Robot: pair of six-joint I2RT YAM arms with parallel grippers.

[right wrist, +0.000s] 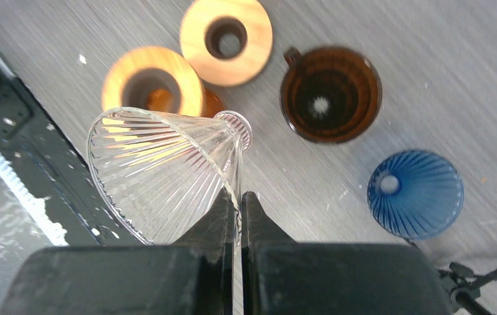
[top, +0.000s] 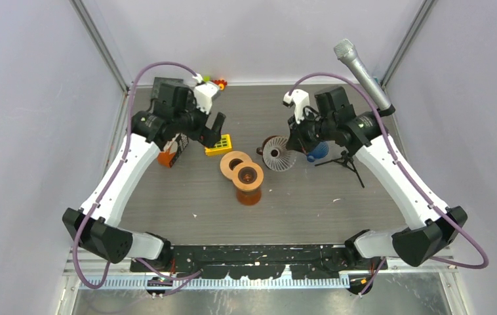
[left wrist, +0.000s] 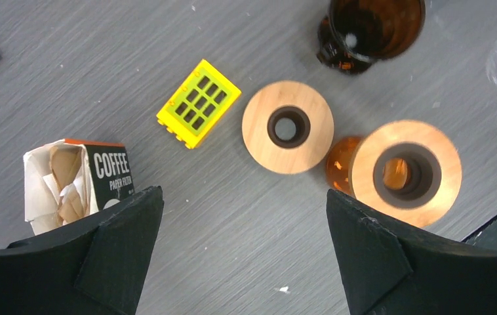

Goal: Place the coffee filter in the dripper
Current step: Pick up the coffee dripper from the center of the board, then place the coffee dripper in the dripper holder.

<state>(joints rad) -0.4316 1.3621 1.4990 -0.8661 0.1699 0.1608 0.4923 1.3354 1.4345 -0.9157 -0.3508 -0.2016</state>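
Dripper gripped, filter not yet fetched.
The right hand (right wrist: 238, 197) is clamped on the rim of the clear ribbed dripper (right wrist: 160, 170), which it holds tilted above the table (left wrist: 101, 65). The left hand (left wrist: 242, 197) hangs wide open and empty beside the coffee filter box (left wrist: 111, 167), where the paper filters (left wrist: 62, 170) sit. The likely next move is for the left hand to come over the box and pinch out a single filter.

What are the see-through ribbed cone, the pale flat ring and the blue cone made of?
The clear cone: likely glass or clear plastic, glossy; you see through it and its ribs catch bright highlights. The flat ring: looks like wood, matte, pale with faint grain lines. The blue cone: translucent, glossy, ribbed; glass or plastic, cannot tell which.
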